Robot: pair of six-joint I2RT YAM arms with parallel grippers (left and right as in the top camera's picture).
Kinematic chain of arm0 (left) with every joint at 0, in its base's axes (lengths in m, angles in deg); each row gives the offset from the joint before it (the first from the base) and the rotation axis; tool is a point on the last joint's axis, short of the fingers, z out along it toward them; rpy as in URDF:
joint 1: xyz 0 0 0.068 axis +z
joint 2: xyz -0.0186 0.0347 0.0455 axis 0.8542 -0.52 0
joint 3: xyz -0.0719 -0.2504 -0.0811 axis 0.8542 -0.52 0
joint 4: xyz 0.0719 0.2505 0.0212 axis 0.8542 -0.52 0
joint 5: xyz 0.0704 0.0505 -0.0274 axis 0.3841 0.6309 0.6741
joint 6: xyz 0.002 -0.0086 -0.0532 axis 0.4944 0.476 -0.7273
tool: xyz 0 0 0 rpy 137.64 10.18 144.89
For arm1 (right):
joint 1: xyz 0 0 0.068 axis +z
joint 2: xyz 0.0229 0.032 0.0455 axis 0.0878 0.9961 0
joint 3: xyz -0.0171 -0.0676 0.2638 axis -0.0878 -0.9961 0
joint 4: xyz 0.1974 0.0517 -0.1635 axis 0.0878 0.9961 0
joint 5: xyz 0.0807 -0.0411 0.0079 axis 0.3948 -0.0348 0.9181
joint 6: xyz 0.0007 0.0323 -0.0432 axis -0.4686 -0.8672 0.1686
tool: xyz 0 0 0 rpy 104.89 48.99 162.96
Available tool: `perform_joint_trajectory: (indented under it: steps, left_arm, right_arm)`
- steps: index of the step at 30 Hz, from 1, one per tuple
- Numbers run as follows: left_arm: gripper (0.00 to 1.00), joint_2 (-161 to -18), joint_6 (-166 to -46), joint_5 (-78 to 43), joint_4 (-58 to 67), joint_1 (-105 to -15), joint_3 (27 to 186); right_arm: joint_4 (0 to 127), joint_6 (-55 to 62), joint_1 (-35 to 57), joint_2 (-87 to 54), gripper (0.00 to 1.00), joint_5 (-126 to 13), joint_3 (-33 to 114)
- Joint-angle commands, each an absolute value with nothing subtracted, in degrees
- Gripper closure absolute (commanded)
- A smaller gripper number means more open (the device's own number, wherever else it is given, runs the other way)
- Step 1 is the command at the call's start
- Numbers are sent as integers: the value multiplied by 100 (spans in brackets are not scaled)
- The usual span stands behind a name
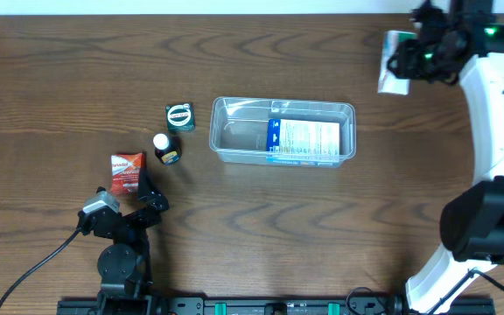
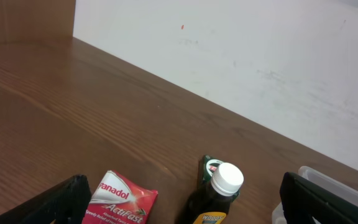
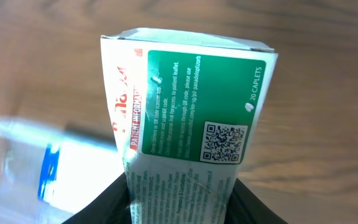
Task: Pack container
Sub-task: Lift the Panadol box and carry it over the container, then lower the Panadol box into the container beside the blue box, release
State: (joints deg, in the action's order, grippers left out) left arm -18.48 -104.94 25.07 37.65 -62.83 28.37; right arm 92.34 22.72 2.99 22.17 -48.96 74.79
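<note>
- The step in hand, as I judge it, is carrying an item to the tub. My right gripper [image 1: 412,54] hangs near the far right corner of the surface [image 1: 59,79], jaws clamped on a green-and-white caplet box [image 3: 191,106].
- The container [image 1: 283,131], a clear shallow tub, sits mid-surface, slightly toward the far edge and well apart from that gripper.
- For the next move, I reckon I should swing the caplet box toward the left edge until it is over the tub. Then I lower it into the free left half and let go.
- A white-and-blue box [image 1: 303,140] lies flat in the tub's right half. I must clear that box and the rim.
- My left gripper [image 1: 132,199] rests near the near left corner, jaws spread wide and holding nothing.
- Just beyond it stand a red Panadol ActiFast box [image 2: 120,200], a dark white-capped bottle [image 2: 219,193] and a small green box [image 1: 179,115]. All three are outside the tub, on its left-edge side.
</note>
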Motion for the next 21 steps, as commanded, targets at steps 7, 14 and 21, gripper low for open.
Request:
perform_joint_trajectory:
  steps: [7,14,21]
  left_arm:
    - [2,-1813,-10393,2559,3594,-6259,2706]
    - [2,-1813,-10393,2559,3594,-6259,2706]
    - [2,-1813,-10393,2559,3594,-6259,2706]
  right_arm:
    - [9855,4421,1383,2075,59,-4813,7530]
    - [10251,5844,2048,2075,60,-4813,7530]
    - [10389,6897,2452,2077,59,-4831,7490]
